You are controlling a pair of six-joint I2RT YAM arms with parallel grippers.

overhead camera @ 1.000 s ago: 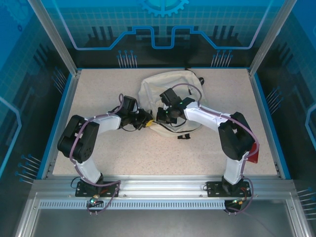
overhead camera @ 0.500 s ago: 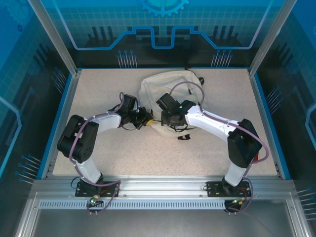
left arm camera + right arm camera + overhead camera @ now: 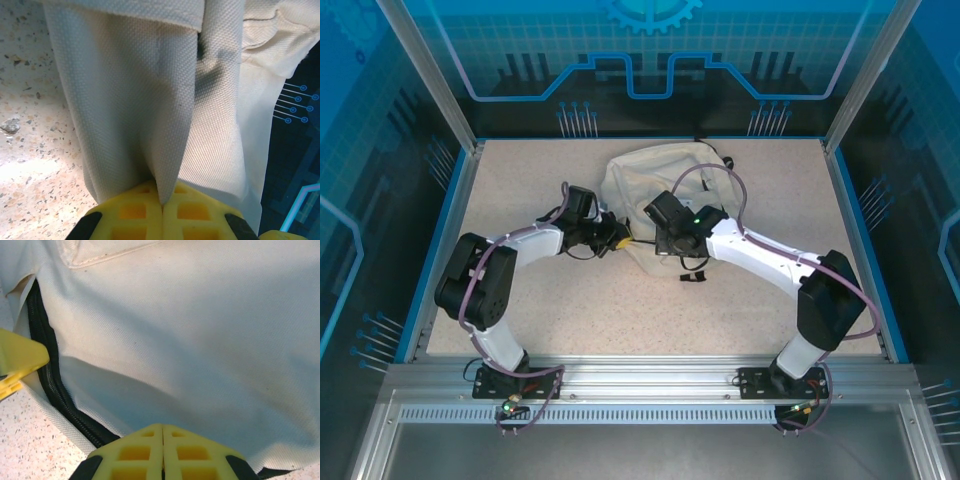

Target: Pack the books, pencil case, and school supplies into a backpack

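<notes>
From above, the right arm (image 3: pixel 740 245) covers the backpack's (image 3: pixel 650 170) near edge; whether the right gripper (image 3: pixel 163 430) pinches fabric is unclear.

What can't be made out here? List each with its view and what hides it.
- Top view: the contents of the backpack; its own cream fabric covers them.
- Left wrist view: most of the left claw, cut off by the bottom edge past its yellow tips.
- Right wrist view: whether the shut right claw pinches fabric; the bottom edge cuts the contact off.
</notes>
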